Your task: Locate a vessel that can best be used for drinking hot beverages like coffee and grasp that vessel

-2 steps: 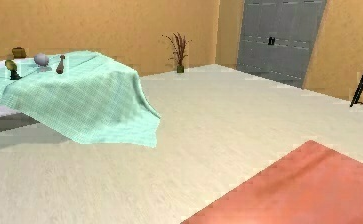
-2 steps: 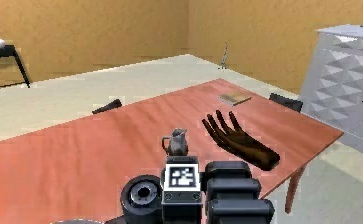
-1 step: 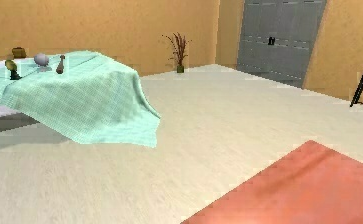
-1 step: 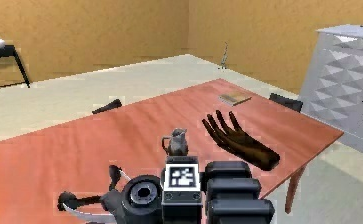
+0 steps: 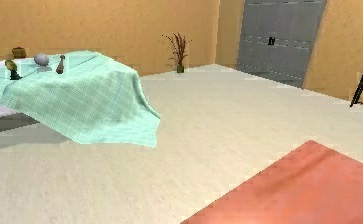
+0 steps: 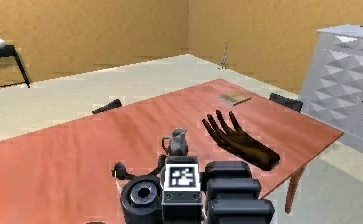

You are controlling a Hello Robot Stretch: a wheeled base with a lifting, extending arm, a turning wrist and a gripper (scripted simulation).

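One small grey thing (image 6: 174,143) on table (image 6: 79,150) near fingers (image 6: 119,171); whether held, cannot tell.

Room evenly and brightly lit, the light diffuse. A soft grey shadow lies on the floor (image 5: 219,130) beneath the hanging edge of the bedspread (image 5: 89,95); the reddish surface (image 6: 79,150) is uniformly lit.

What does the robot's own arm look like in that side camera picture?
The arm is a black, boxy bar of square-edged blocks. On it sits a white square with black marks. Left of that, the gripper has a dark rounded body with a paler grey ring; its fingers are thin and dark.
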